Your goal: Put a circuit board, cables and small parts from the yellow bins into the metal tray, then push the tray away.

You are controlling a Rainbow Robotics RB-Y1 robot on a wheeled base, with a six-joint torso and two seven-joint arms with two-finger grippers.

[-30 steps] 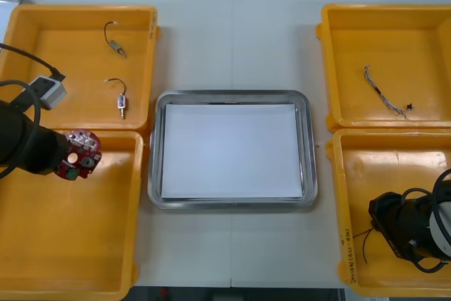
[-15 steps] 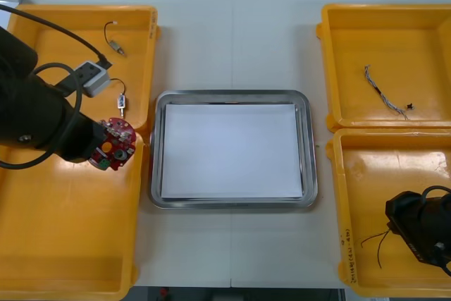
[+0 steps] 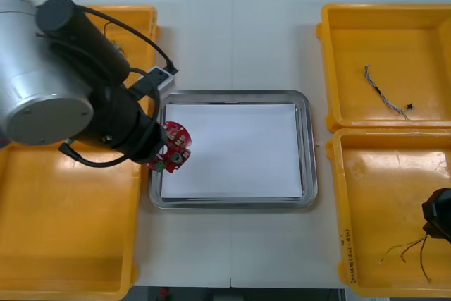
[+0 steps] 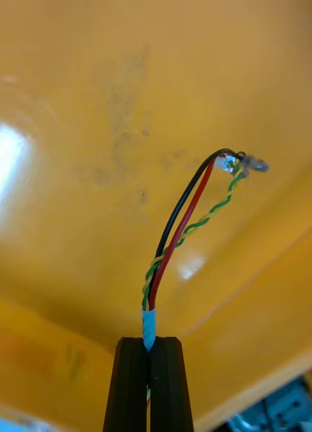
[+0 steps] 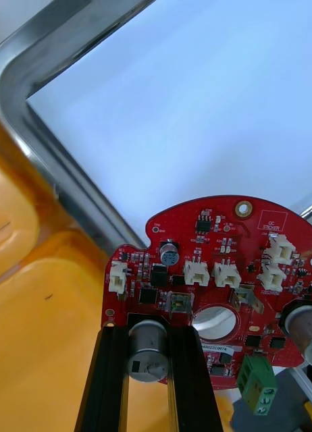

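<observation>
A round red circuit board (image 3: pixel 171 147) hangs over the left rim of the metal tray (image 3: pixel 232 96), which is white inside. My left gripper (image 5: pixel 148 334) is shut on the board (image 5: pixel 217 283), its fingers (image 5: pixel 112 378) clamping a silver cylinder at the board's edge. Beyond the board lie the tray's rim (image 5: pixel 55 155) and white floor. At the front view's lower right edge, my right gripper (image 4: pixel 150 341) is shut on a bundle of black, red and yellow-green cables (image 4: pixel 190 223). The bundle (image 3: pixel 409 252) dangles over the near right yellow bin (image 3: pixel 380 174).
The far right bin (image 3: pixel 338 54) holds a twisted blue and white cable (image 3: pixel 384 93). My left arm covers much of the far left bin (image 3: pixel 144 15). The near left bin (image 3: pixel 70 244) lies below the arm. Bare table shows in front of and behind the tray.
My left arm has swung right, carrying the board from over the near left bin to the tray's left rim. The right gripper has risen, cable bundle still held.
</observation>
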